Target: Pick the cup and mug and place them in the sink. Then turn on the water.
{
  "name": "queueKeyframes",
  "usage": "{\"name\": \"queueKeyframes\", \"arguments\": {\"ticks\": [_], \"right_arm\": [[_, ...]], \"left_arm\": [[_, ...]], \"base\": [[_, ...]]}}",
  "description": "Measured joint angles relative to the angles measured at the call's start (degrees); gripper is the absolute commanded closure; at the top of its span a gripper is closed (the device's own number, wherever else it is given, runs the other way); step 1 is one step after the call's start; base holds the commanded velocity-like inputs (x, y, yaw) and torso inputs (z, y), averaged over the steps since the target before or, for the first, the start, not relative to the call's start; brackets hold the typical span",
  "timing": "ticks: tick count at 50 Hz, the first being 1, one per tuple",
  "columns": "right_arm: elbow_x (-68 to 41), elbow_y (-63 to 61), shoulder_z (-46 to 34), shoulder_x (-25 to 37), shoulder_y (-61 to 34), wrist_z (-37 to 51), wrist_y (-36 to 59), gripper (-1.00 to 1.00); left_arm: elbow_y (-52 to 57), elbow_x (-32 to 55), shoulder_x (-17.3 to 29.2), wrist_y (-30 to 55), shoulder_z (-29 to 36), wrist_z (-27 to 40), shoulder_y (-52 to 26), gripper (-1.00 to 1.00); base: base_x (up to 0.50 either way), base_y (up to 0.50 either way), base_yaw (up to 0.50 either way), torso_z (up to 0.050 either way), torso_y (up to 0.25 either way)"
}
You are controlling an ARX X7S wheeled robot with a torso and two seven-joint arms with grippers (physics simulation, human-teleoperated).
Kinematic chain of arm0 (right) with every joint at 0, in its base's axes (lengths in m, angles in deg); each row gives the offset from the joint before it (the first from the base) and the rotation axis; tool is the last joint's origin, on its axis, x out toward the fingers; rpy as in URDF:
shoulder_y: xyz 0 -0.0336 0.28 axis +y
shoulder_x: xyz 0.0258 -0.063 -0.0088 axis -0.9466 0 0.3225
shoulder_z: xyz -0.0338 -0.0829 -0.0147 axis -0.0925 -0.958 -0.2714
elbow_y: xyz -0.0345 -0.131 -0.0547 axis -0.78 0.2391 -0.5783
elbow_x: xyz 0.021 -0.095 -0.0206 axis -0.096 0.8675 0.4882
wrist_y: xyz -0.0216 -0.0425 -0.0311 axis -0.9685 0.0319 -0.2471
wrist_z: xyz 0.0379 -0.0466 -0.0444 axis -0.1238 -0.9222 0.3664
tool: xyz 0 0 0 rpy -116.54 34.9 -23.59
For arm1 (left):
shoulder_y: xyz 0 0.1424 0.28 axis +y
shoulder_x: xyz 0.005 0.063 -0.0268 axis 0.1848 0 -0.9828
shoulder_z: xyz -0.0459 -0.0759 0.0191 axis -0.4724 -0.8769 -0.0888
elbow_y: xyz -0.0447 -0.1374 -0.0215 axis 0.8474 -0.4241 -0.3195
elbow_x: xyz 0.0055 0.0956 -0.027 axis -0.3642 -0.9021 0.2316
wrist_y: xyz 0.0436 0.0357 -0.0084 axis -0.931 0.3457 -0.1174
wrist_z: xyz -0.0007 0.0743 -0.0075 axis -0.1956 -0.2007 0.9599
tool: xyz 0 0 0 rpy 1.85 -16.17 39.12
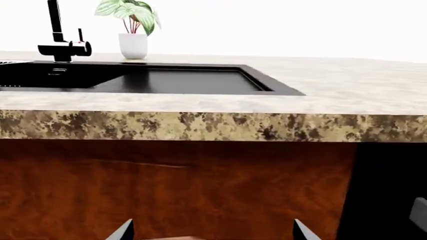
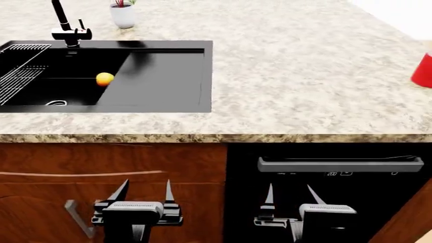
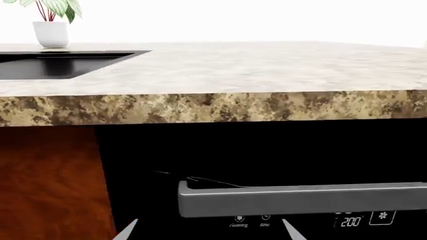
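Mug (image 2: pixel 423 71) is sitting at the far right edge of the head view, red, cut off by the frame, well apart from everything else on the counter (image 2: pixel 304 76). Handle is not showing. Cup is not appearing in any view, so its place cannot be told.

Sink (image 2: pixel 169 76) is lying at the left of the counter, black, with the flat drainboard on its right half and the deeper basin on the left. A small yellow-orange ball (image 2: pixel 104 79) is resting inside the basin near the step. A wire rack (image 2: pixel 20 71) is sitting at the basin's left end. Faucet (image 2: pixel 66 25) is standing behind the basin, lever beside it; no water is showing. A white plant pot (image 2: pixel 123 15) is standing just right of the faucet.

Left gripper (image 2: pixel 143 195) is hanging low in front of the wooden cabinet (image 2: pixel 101 162), below counter height, jaws apart and holding nothing. Right gripper (image 2: pixel 290 196) is hanging likewise before the black oven door (image 2: pixel 324 152), under its grey handle (image 2: pixel 337 163), jaws apart and empty.

Judgement: both arms are looking parked, neither one committed. The mug is lying on the right arm's side, so that arm is likely the one to rise over the counter edge and reach for it first.
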Motion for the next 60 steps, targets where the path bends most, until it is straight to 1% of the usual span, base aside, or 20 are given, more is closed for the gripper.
{"name": "queueKeyframes", "arguments": {"ticks": [60], "right_arm": [[-3.5, 1.4, -3.2, 2.8, -0.3, 3.6, -1.2, -1.0]], "left_arm": [[-0.1, 3.1, 3.0, -0.3, 3.4, 2.8, -0.2, -1.0]], "base": [[0.0, -0.5, 0.0, 0.05, 0.001]]}}
